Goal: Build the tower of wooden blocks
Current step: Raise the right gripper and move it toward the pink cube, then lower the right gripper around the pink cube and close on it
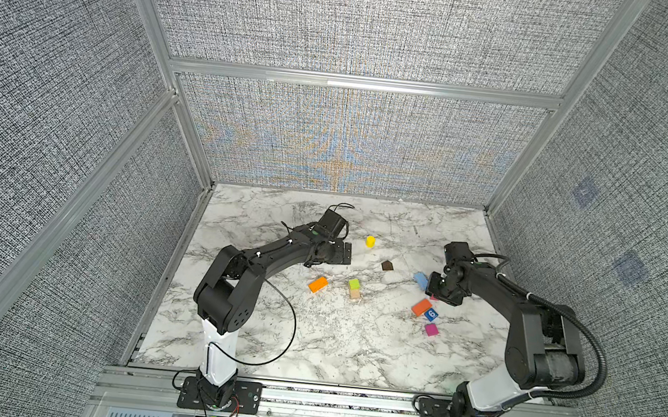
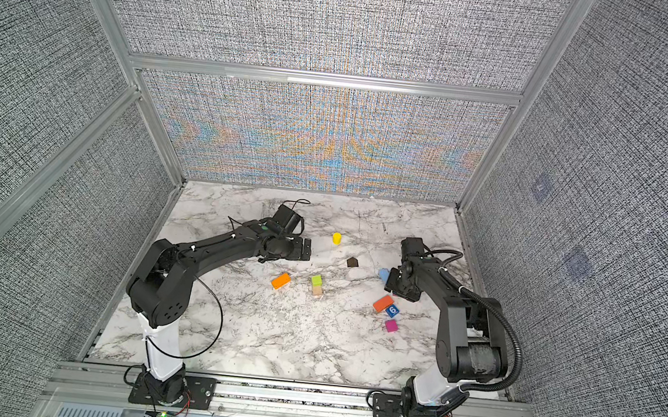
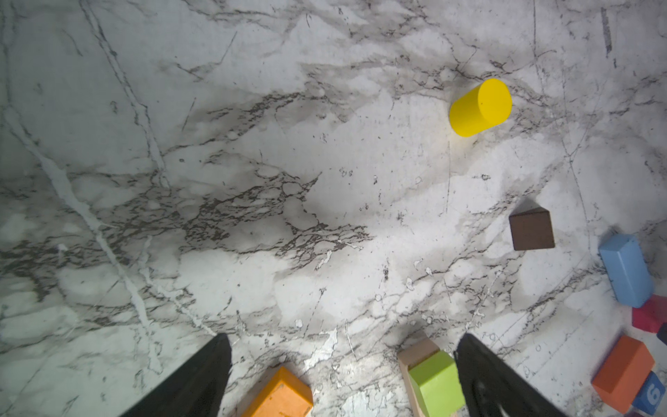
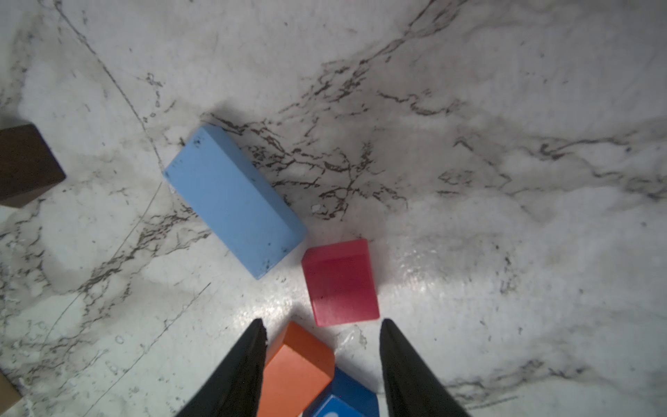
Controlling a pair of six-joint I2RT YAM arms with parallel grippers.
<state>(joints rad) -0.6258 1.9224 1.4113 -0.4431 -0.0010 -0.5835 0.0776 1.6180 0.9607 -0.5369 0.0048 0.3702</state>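
Centring matters most: my right gripper (image 4: 323,325) hangs half-spread and empty over the red block (image 4: 339,281) and orange brick (image 4: 296,364) on the worktop (image 4: 505,108), so I should straddle one block squarely, clear of its neighbours, before pinching it for the green-on-tan tower (image 1: 354,288) mid-worktop.

Both top views are bright and evenly lit from above: the table (image 1: 311,341) carries only short, soft shadows, the woven back wall (image 1: 350,156) shimmers with orange-blue moiré, and the frame rails (image 1: 365,83) bow toward the picture edges. In the right wrist view, white glare lies on the table just ahead of the right claw (image 4: 323,325), on either side of the red block (image 4: 339,281), and the blue brick (image 4: 231,198) farther ahead throws a dark, soft-edged shadow. In the left wrist view, a blurred grey shadow sits well ahead of the left claw (image 3: 344,337), the corners dim, and the claw itself looks smeared.
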